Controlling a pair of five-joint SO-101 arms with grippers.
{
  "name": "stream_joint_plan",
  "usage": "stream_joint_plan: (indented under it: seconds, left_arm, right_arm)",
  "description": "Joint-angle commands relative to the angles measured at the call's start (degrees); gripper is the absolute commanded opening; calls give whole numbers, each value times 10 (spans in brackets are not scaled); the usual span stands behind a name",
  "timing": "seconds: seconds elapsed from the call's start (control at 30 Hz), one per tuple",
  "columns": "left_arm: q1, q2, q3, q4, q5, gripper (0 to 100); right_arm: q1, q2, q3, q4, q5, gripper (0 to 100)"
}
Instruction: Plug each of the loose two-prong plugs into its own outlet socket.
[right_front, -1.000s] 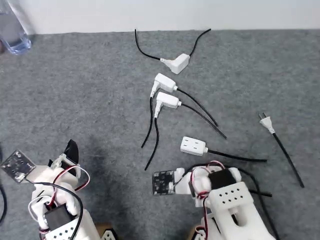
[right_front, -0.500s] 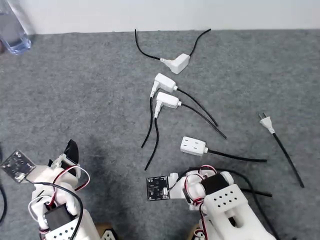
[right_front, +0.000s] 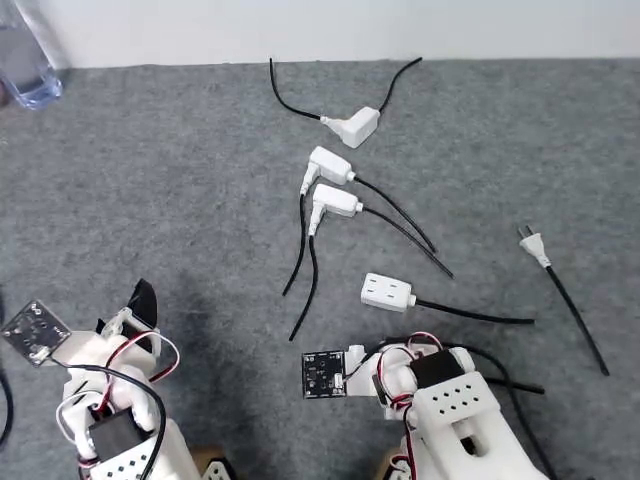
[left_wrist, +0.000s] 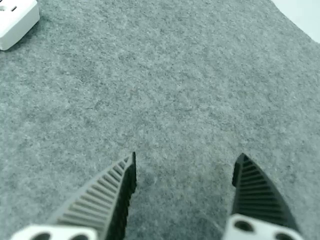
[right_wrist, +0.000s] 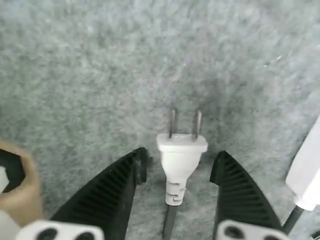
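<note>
While the left gripper (left_wrist: 187, 159) hangs, jaws apart, over the grey felt worktop (left_wrist: 165, 75), the right gripper (right_wrist: 181, 155) has jaws apart flanking a white plastic 2-prong plug (right_wrist: 181, 146), apparently untouched.

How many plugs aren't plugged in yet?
2. One plug lies alone on the gray mat's right side; the second plug sits between the right hand's open fingers. More could be hidden.

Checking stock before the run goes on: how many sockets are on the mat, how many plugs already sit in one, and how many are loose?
Sockets: 5
Plugs already in: 3
Loose plugs: 2
Total: 10
</note>
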Motion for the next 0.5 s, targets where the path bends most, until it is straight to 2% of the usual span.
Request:
stream_joint_plan:
  seconds: [0.0,0.23,0.3,0.4,0.47]
  left_arm:
    - [3,-2,-4,4,-5,297]
    - [3,-2,-4,4,-5,297]
    - [3,-2,-4,4,-5,297]
    - [3,-2,-4,4,-5,297]
    - [3,-2,-4,4,-5,297]
  right_arm:
    - [9,-7,-4,-11,5,202]
    - [9,62,-27,-10,16,194]
    - [9,98,-43,-11,15,147]
    - [10,138,-62,-12,13,10]
    - [13,157,-72,-12,13,25]
